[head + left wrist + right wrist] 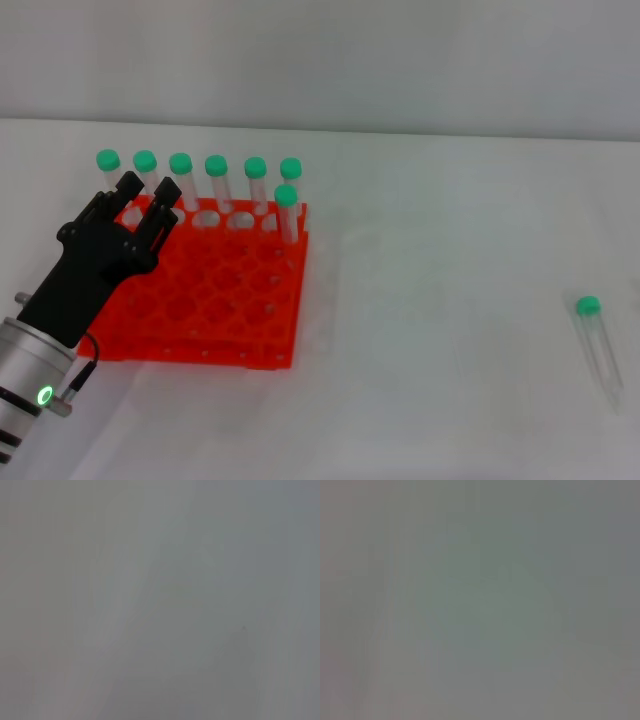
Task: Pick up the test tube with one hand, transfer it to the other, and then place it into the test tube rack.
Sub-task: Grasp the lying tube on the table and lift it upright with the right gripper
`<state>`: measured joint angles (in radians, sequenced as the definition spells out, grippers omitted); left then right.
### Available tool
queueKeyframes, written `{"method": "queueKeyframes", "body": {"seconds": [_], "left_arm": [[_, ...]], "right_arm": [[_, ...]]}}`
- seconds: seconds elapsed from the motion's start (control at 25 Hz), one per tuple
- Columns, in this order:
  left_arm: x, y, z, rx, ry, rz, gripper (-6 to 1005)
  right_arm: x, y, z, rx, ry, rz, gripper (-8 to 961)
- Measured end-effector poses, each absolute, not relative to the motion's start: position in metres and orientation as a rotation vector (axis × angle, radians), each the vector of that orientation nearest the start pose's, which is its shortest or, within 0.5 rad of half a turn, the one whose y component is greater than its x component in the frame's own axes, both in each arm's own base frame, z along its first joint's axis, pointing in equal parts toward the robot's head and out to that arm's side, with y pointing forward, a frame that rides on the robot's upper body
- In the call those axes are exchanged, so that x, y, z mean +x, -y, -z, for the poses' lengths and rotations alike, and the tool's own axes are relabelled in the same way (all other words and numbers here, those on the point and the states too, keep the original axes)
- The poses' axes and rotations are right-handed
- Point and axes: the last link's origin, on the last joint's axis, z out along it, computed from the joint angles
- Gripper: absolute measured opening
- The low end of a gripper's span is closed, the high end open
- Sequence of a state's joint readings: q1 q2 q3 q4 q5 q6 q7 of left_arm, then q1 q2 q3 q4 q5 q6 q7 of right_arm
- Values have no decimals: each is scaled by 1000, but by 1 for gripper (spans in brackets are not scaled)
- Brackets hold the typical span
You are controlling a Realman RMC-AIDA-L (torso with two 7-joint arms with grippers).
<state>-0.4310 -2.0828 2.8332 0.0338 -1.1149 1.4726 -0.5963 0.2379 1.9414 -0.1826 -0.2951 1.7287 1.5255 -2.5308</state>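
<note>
Nearest the head camera, the left hand (150,205) reaches up from the lower left on its ribbed silver wrist with the green light, hovering over the left part of the orange rack (250,330). Its black fingers are spread and hold nothing, probably because it waits near the rack to receive the tube and drop it in. Seven green-capped tubes (216,180) already stand upright in the rack, six along the far row and one at the right corner, which leaves the nearer holes free. Well apart, at the right edge of the white table (440,300), the test tube (598,345) lies on its side, cap away from the camera, untouched. No right hand appears in the head view, and both wrist views show only grey, so its state is unknown.
</note>
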Motion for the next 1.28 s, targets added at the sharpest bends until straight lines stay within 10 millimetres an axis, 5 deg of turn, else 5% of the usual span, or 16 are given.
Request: {"method": "queueKeyframes", "body": {"seconds": [0.88, 1.28], "left_arm": [[-302, -298, 22, -1762, 661, 1142, 511], [-309, -308, 2, -1681, 692, 1181, 508]], "right_arm": [[400, -260, -143, -1731, -472, -665, 817], [343, -287, -178, -2040, -705, -559, 807]]}}
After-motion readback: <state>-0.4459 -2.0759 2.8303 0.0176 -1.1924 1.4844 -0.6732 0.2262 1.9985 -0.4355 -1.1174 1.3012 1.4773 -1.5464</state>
